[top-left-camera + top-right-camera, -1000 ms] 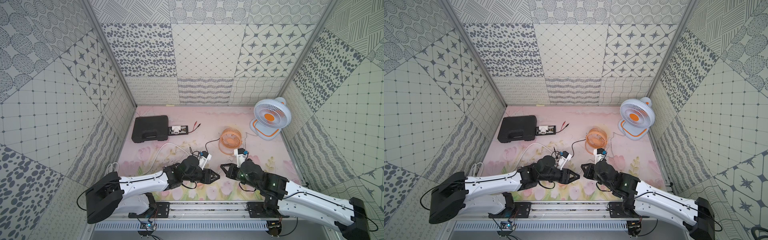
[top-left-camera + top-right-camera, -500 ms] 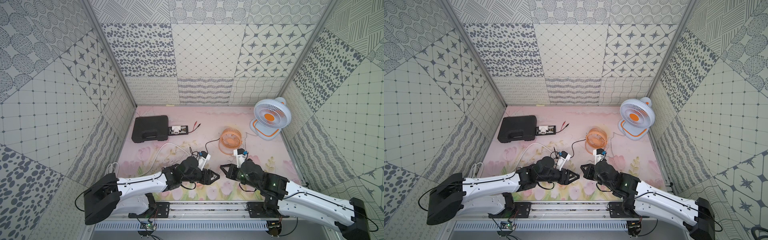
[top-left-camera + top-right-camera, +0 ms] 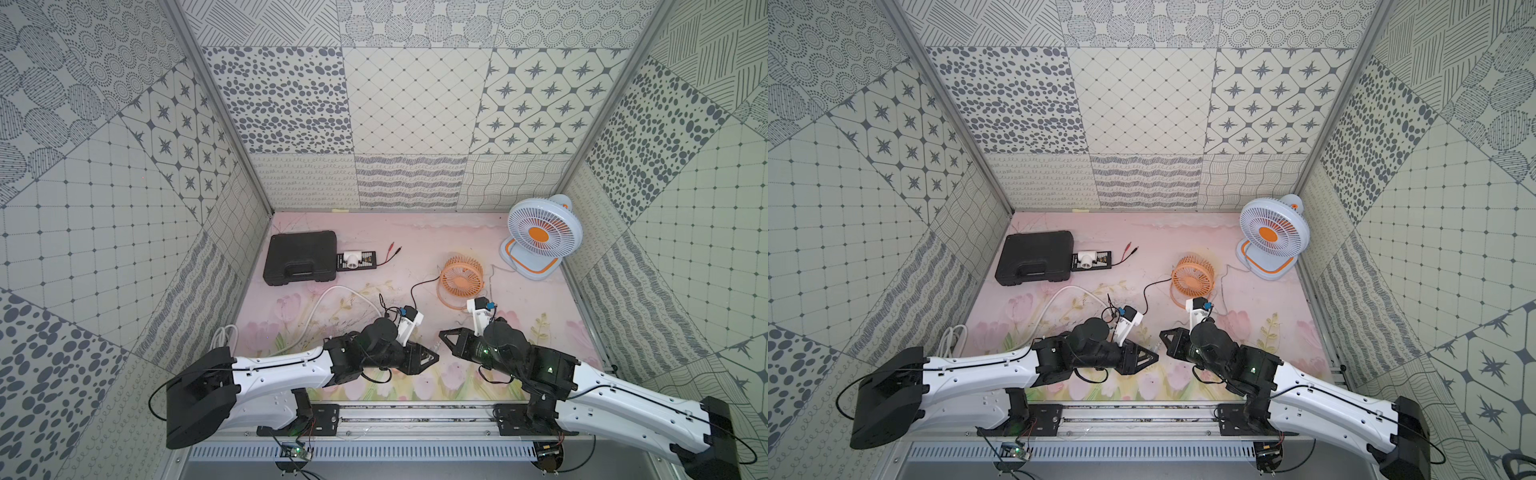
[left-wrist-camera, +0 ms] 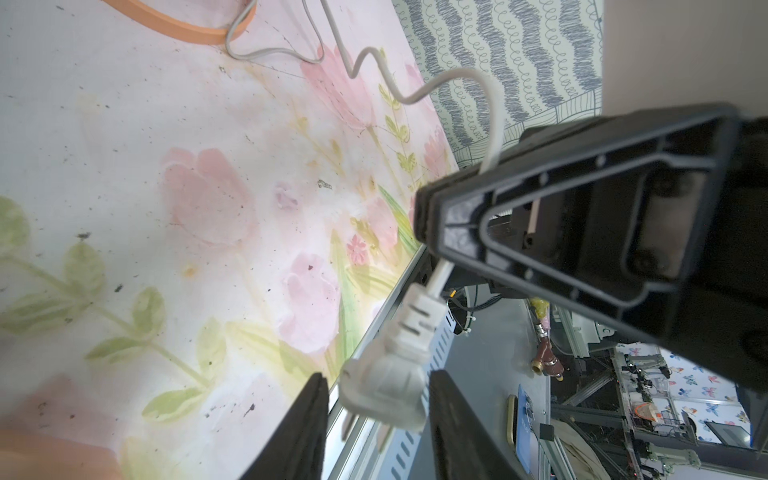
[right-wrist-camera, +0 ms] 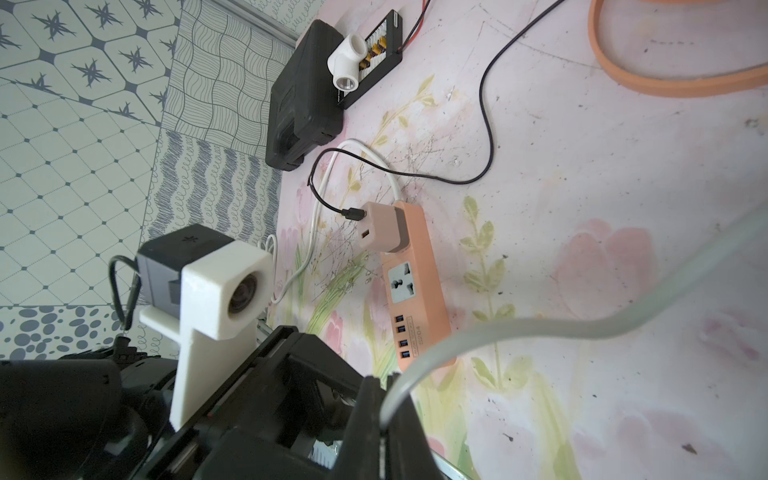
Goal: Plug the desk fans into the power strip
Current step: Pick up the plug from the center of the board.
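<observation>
Now right gripper (image 4: pixel 424 216) clamped tight on thin grey-white cord (image 4: pixel 490 104), just above white plug (image 4: pixel 390 361); plug hangs between both grippers, prongs toward left wrist. Left gripper (image 4: pixel 378 376) jaws part-way apart, fingers (image 4: pixel 311 424) flanking plug body, very close; whether they press it, cannot tell. Power strip (image 5: pixel 415 282) flat on flowered mat (image 5: pixel 582 166), close beside left gripper, covered by left arm in both top views; pink adapter (image 5: pixel 380 226) with black cable fills one socket, other socket (image 5: pixel 401 282) free. Desk fan (image 3: pixel 540 232) upright, far right corner
</observation>
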### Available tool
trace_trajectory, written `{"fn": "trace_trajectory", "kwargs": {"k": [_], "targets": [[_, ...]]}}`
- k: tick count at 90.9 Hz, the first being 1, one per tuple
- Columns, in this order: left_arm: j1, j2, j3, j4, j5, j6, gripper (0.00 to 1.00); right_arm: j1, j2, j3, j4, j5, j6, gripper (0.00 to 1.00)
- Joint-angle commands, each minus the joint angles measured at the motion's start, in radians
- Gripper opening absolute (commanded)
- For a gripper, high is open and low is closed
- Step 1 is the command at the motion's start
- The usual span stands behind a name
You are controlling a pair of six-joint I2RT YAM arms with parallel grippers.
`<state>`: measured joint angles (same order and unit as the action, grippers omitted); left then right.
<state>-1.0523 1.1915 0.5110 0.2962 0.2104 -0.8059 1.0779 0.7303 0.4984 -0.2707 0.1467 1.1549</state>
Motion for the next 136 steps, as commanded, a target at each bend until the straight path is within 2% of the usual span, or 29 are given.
{"fn": "trace_trajectory", "kwargs": {"k": [1, 18, 32, 41, 78, 91, 99, 107, 115, 129, 136], "targets": [[-0.013, -0.010, -0.007, 0.030, -0.032, 0.052, 0.43, 0.004, -0.014, 0.004, 0.057, -0.007, 0.012, 0.02], [-0.029, -0.008, -0.006, 0.020, -0.058, 0.069, 0.40, 0.004, -0.011, -0.001, 0.064, -0.008, 0.022, 0.02], [-0.054, -0.017, 0.005, -0.020, -0.118, 0.102, 0.54, 0.005, -0.011, -0.001, 0.077, -0.022, 0.023, 0.02], [-0.054, -0.038, -0.008, -0.011, -0.137, 0.106, 0.57, 0.004, -0.005, 0.000, 0.078, -0.028, 0.025, 0.02], [-0.055, -0.068, -0.031, 0.018, -0.125, 0.105, 0.32, 0.004, 0.012, -0.006, 0.085, -0.026, 0.043, 0.02], [-0.055, -0.073, -0.027, 0.007, -0.133, 0.104, 0.19, 0.004, 0.004, -0.008, 0.085, -0.022, 0.044, 0.03], [-0.055, -0.073, -0.023, 0.001, -0.136, 0.109, 0.12, 0.004, 0.017, -0.001, 0.084, -0.029, 0.043, 0.10], [-0.055, -0.072, -0.013, -0.015, -0.141, 0.123, 0.08, 0.000, 0.031, 0.033, 0.036, -0.045, 0.025, 0.31], [-0.057, -0.072, 0.006, -0.046, -0.149, 0.147, 0.03, -0.018, 0.041, 0.087, -0.058, -0.073, -0.003, 0.47], [-0.090, -0.078, 0.038, -0.104, -0.186, 0.220, 0.01, -0.087, 0.073, 0.163, -0.221, -0.235, -0.062, 0.58], [-0.131, -0.074, 0.065, -0.142, -0.249, 0.288, 0.00, -0.092, 0.098, 0.192, -0.261, -0.292, -0.090, 0.57]]}}
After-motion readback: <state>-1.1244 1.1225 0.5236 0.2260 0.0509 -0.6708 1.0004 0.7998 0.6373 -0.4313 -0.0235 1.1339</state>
